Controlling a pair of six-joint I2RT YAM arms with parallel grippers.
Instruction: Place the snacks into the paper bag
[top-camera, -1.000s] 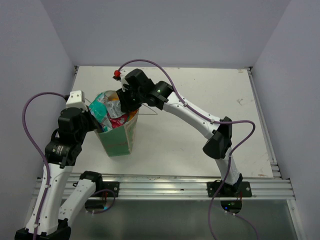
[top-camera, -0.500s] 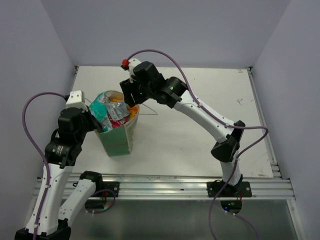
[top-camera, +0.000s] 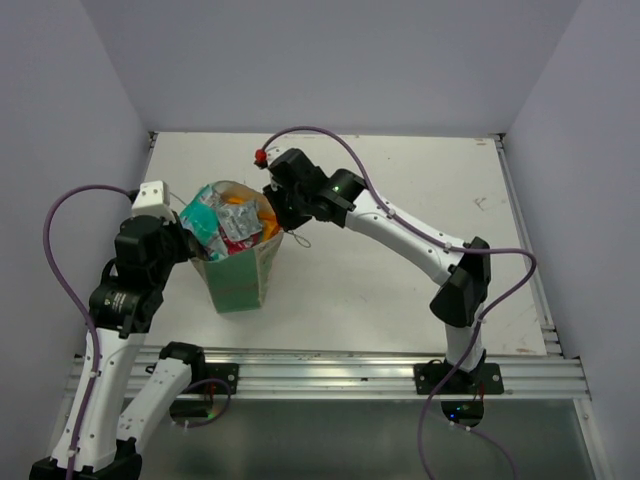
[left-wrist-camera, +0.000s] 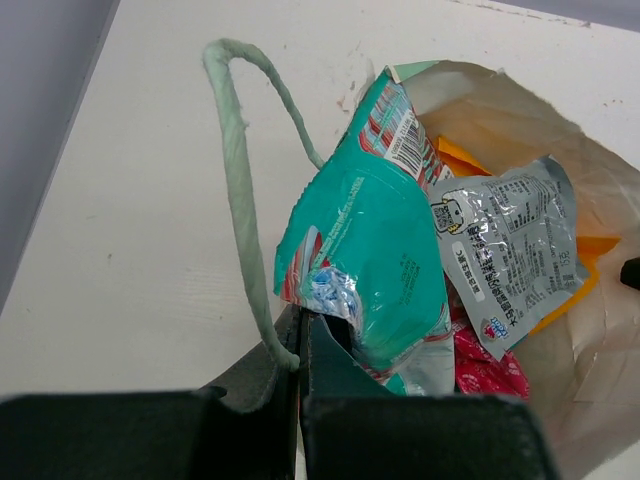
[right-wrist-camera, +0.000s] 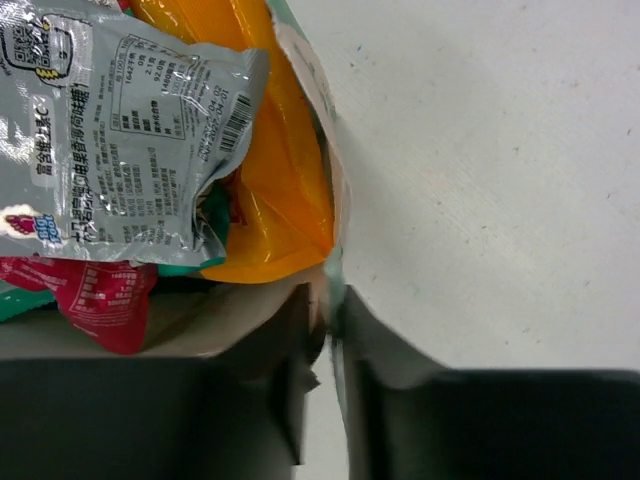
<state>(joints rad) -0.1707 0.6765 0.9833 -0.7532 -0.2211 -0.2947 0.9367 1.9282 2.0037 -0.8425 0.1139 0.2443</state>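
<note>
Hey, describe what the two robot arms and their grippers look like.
The left arm and right arm are white tubular links with chunky black joints. A thin purple cable loops along each. The left gripper and right gripper have flat black fingers. A small red cap sits by the right wrist.

Quick headcount: one tall paper bag (top-camera: 240, 285) with a green front and a beige inside. Poking out of its mouth I count four flat shiny snack packets: one teal packet (left-wrist-camera: 365, 260), one silver-grey packet (left-wrist-camera: 510, 240) with printed text, one orange packet (right-wrist-camera: 285, 160) and one red packet (left-wrist-camera: 490, 365) (whatever sits underneath is hidden, so four is just what shows). Two pale green string handles show as loops. Two black-and-white robot arms: left arm (top-camera: 125, 295) and right arm (top-camera: 400, 225).
</note>
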